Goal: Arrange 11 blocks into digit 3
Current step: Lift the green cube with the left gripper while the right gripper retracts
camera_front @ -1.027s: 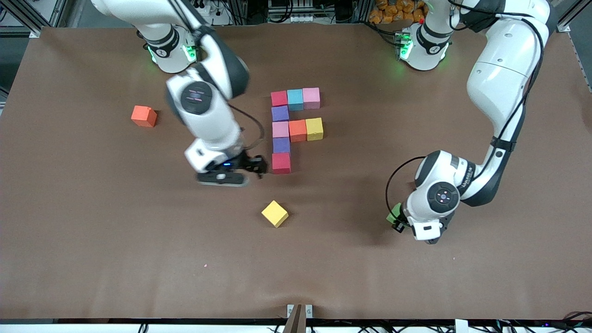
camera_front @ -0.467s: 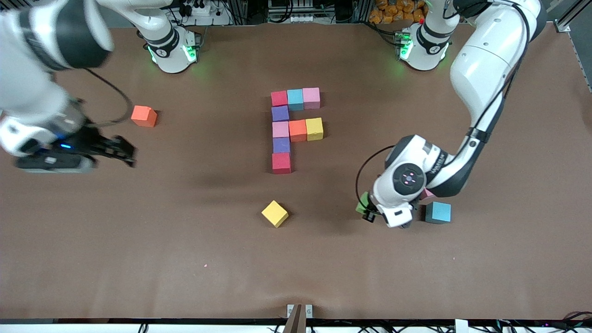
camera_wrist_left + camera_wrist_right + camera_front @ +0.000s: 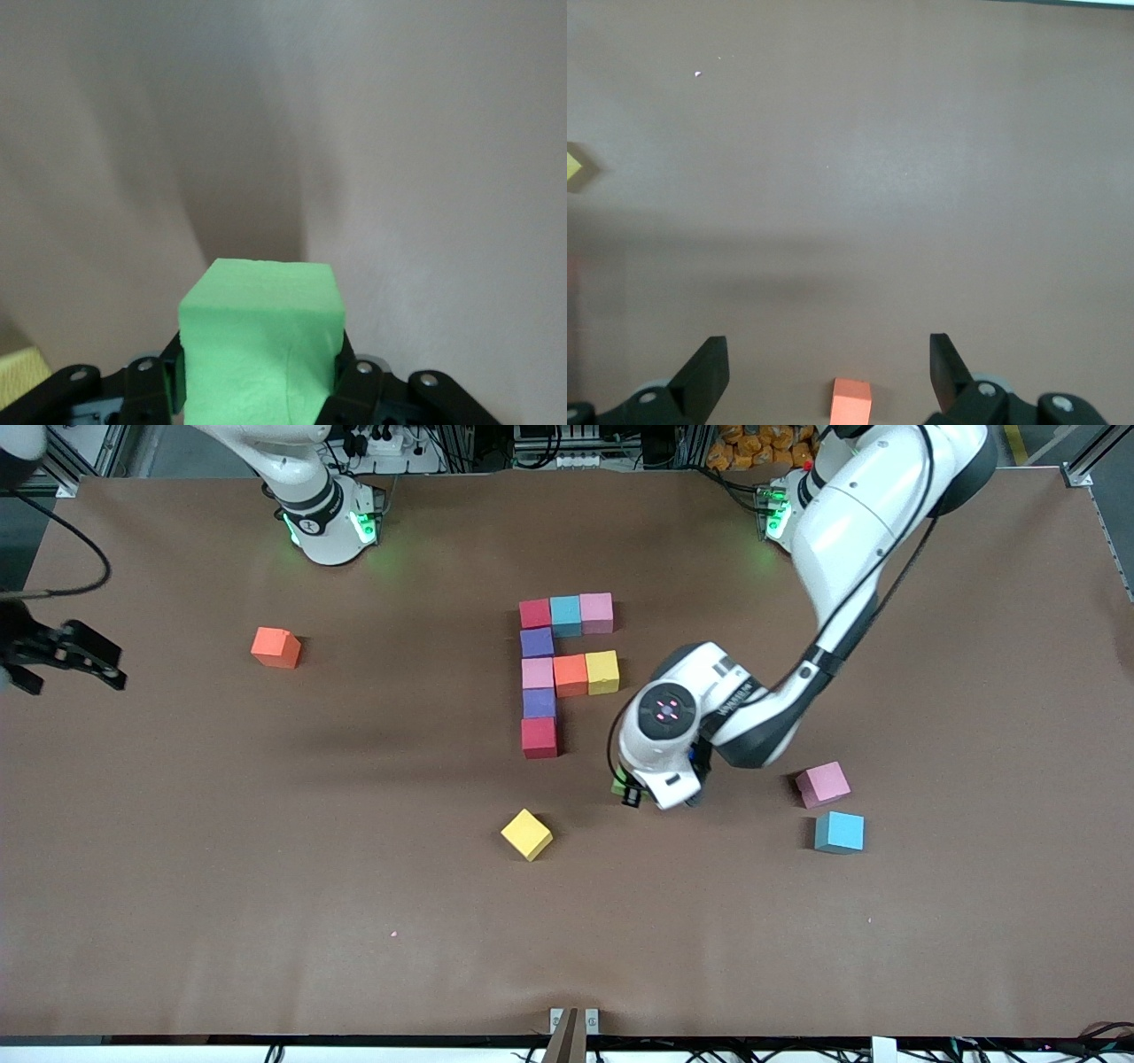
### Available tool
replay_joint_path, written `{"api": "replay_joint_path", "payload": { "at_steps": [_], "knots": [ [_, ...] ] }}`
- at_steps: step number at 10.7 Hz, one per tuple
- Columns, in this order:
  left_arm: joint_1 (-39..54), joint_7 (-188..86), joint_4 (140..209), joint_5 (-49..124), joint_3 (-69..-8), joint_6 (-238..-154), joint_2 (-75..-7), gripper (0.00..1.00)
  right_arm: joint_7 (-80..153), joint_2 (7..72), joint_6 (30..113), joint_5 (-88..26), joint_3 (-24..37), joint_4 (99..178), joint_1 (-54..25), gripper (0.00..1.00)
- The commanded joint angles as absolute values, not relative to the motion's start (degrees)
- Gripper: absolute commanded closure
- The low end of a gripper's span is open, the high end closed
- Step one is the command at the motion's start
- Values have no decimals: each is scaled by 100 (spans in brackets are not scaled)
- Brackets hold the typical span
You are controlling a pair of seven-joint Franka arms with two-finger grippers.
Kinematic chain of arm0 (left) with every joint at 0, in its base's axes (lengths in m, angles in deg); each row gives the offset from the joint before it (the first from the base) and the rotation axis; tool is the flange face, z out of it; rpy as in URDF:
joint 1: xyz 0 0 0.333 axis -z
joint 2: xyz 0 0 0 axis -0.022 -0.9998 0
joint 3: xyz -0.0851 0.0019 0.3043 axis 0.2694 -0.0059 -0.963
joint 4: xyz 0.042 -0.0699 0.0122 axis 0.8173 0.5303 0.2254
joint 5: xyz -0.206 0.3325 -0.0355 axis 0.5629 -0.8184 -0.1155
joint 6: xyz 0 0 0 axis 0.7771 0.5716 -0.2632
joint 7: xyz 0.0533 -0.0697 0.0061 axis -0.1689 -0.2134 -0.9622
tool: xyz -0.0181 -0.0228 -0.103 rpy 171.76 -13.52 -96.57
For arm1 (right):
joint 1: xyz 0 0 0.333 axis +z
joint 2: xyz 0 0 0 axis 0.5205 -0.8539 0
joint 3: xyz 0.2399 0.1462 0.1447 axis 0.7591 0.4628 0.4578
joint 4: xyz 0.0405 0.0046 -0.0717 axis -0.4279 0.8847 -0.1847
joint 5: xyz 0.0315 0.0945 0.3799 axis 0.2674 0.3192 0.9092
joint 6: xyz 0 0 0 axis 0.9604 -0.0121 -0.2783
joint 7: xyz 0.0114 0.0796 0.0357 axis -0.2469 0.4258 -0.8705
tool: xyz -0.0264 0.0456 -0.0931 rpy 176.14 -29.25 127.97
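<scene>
Several blocks form a partial figure point(image 3: 539, 674): a column running from a red block point(image 3: 535, 614) down to a red block point(image 3: 539, 737), with two short bars off it toward the left arm's end. My left gripper point(image 3: 627, 789) is shut on a green block point(image 3: 618, 785) point(image 3: 261, 341), over bare table beside the figure's nearest red block. My right gripper point(image 3: 81, 658) point(image 3: 829, 367) hangs open and empty at the right arm's end of the table. An orange block point(image 3: 850, 403) shows between its fingers, lying apart from them.
Loose blocks lie on the brown table point(image 3: 266, 868): orange point(image 3: 275, 647) toward the right arm's end, yellow point(image 3: 526, 834) nearer the front camera than the figure, and pink point(image 3: 822, 784) and teal point(image 3: 839, 832) toward the left arm's end.
The left arm has carried the green block from the left arm's end toward the figure, uncovering the loose pink and teal blocks. The right arm has swung away from the figure to its own end.
</scene>
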State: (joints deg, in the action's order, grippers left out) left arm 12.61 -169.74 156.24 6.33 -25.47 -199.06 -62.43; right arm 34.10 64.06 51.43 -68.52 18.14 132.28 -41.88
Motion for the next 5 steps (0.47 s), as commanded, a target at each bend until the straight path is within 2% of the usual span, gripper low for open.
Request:
{"api": "replay_joint_path", "payload": {
  "at_steps": [1, 5],
  "knots": [
    [1473, -17712, 15577, 764, -2582, -19897, -6230, 100, 3364, 6390, 4751, -6389, 1753, 12915, -4288, 0],
    [1675, -18558, 15594, 1239, -2591, -20125, -6283, 100, 3346, 6329, 4750, -6387, 1762, 12887, -4270, 0]
  ]
}}
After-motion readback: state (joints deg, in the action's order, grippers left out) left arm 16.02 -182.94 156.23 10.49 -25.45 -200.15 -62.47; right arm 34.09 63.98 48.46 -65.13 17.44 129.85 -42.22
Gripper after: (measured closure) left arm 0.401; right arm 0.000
